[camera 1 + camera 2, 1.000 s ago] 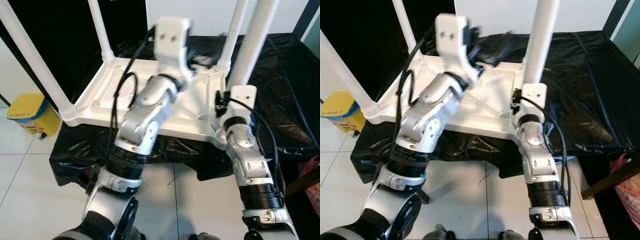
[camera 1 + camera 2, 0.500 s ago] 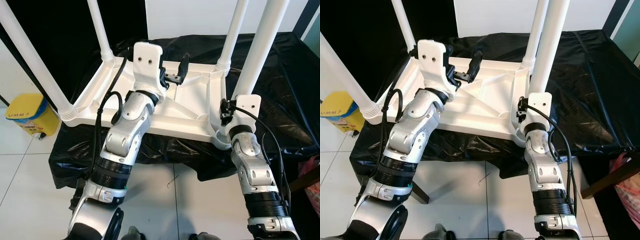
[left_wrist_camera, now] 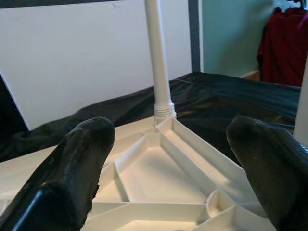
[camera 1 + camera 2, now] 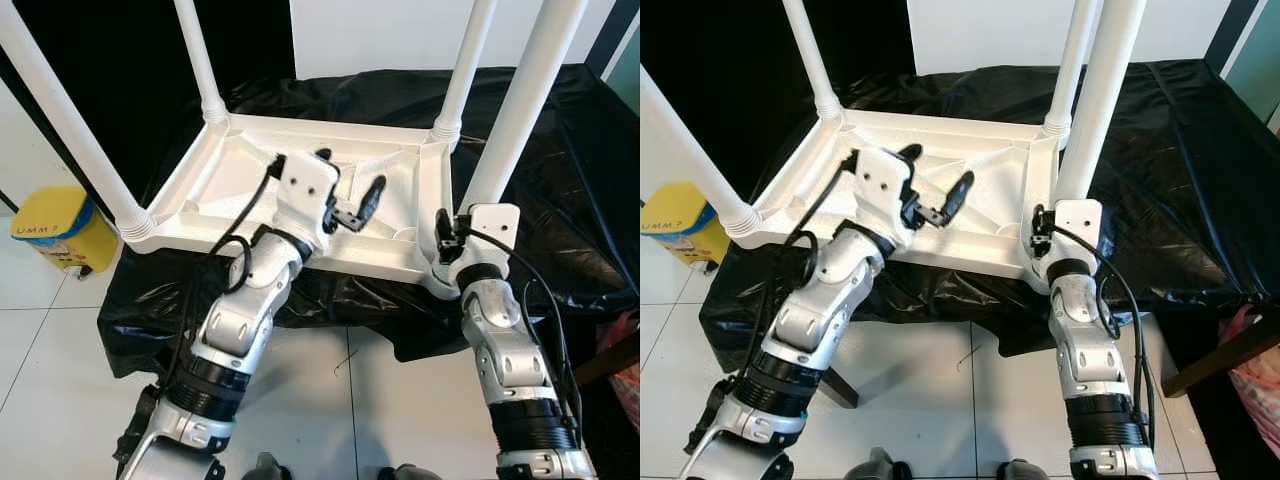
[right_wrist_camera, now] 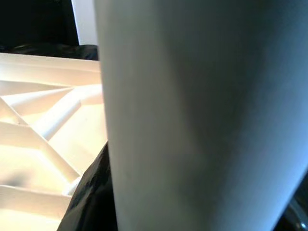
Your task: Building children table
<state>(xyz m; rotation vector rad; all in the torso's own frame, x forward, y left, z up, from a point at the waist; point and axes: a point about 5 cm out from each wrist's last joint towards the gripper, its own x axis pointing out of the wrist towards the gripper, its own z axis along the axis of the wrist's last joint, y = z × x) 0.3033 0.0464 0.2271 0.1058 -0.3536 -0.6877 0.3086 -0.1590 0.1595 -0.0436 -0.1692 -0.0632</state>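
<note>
On the black-draped table [image 4: 560,180] the children's table top [image 4: 250,160] lies upside down, ribbed underside up, four white legs standing up from its corners. All positions below are relative to that top.

Right gripper [image 4: 468,215] is at the near right corner, against the base of the near right leg [image 4: 515,110]. Right wrist view has the leg right up against the camera with one dark finger beside it; can't tell if the gripper is clamped on it or just alongside. Leg's long axis is vertical, rising straight out of its corner socket, so any seating or twisting runs along that axis. Right arm is clearly the nearer one for this leg.

Left gripper [image 4: 350,195] hovers over the middle of the top's underside, fingers [image 3: 82,159] spread wide, holding nothing. Left wrist view looks along them toward the far right leg [image 3: 159,62], which is well apart from it.

Near left leg [image 4: 70,120] and far left leg [image 4: 200,60] look seated.

Yellow bin [image 4: 55,230] on the floor beyond the top's left edge; label reads roughly "UMM", not fully legible.
</note>
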